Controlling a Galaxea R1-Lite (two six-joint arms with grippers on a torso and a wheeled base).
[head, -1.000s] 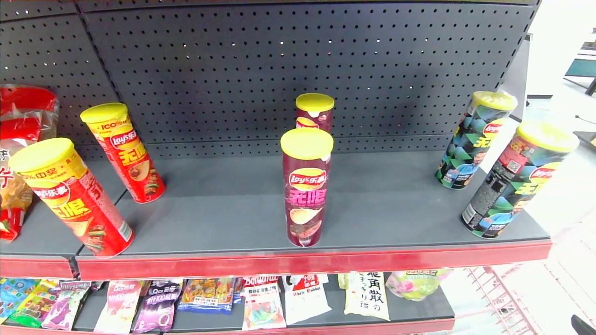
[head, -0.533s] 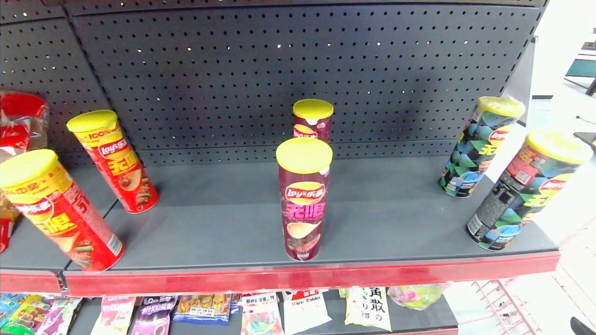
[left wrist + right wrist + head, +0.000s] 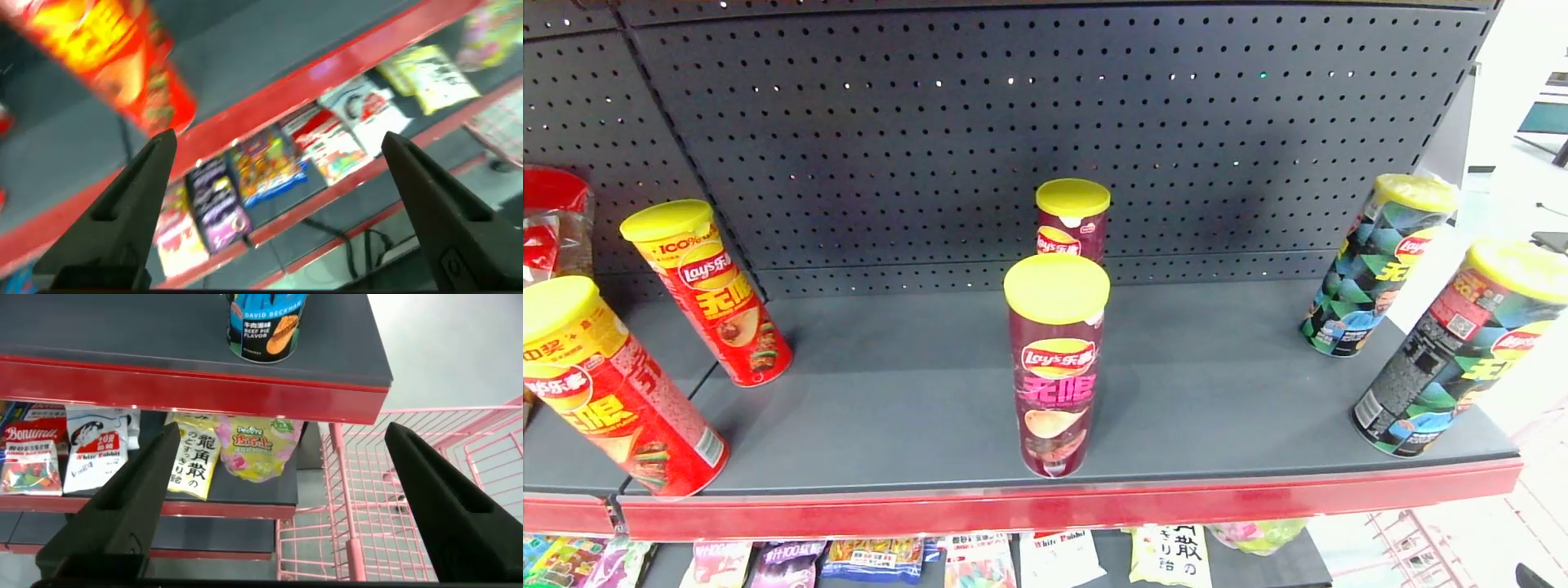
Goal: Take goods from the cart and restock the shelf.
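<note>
The grey shelf (image 3: pixel 1201 384) with a red front edge carries several chip cans with yellow lids. Two maroon cans stand mid-shelf, one at the front (image 3: pixel 1055 367) and one behind it (image 3: pixel 1072 219). Two red cans (image 3: pixel 707 294) (image 3: pixel 605 392) stand at the left, and two dark patterned cans (image 3: pixel 1380 265) (image 3: pixel 1462 351) at the right. My left gripper (image 3: pixel 278 139) is open and holds nothing, below the shelf edge near a red can (image 3: pixel 114 57). My right gripper (image 3: pixel 282 429) is open and holds nothing, below the shelf's right end. The pink wire cart (image 3: pixel 425 506) stands beside the shelf there.
A lower shelf (image 3: pixel 204 510) holds a row of snack bags (image 3: pixel 1062 559) (image 3: pixel 270 167) (image 3: pixel 253 445). A perforated back panel (image 3: pixel 1013 122) closes the shelf behind. Wide bare gaps lie between the can groups. A red bag (image 3: pixel 547 220) sits at the far left.
The head camera has shifted, so the whole shelf sits lower in the picture. The cans keep their places on the shelf.
</note>
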